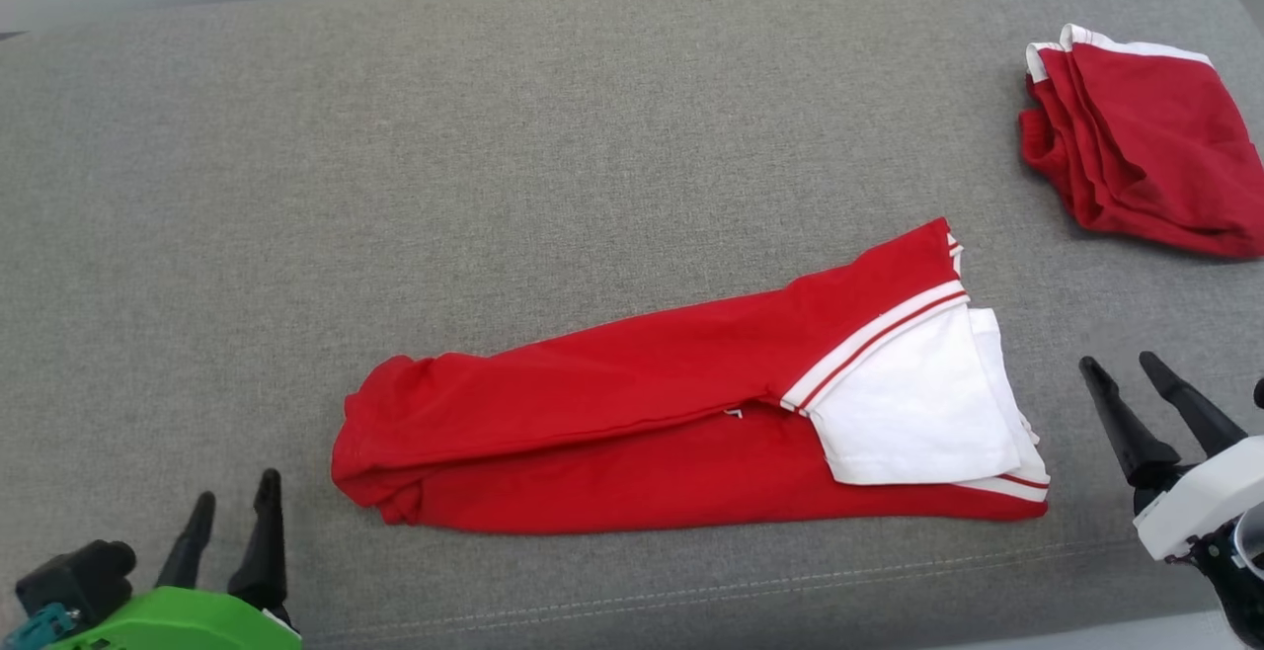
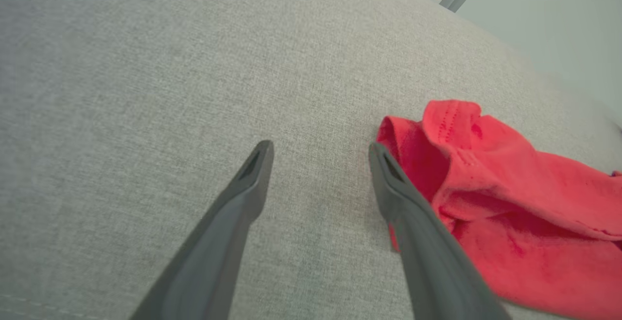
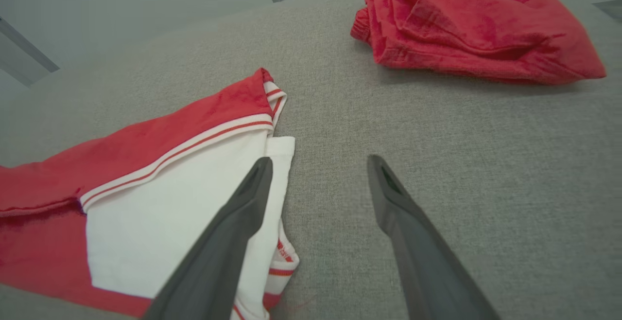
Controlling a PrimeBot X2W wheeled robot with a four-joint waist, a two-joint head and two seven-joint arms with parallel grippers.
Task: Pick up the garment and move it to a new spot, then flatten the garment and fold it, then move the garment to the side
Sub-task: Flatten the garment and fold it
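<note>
Fingers [image 2: 252, 174] of left gripper [image 1: 237, 488] and right gripper [image 1: 1118, 362] spread wide, grasping nothing; long red-and-white knit garment [image 1: 642, 403] folded lengthwise, mid grey fabric cushion [image 1: 494, 136]; probably further folding and shifting aside still pending.

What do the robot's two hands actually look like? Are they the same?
Nearly. The left end effector and right end effector each have two long, dark, tapering fingers with slotted tips. The left sits on a bright green housing with a black block and teal part; the right on a white housing.
</note>
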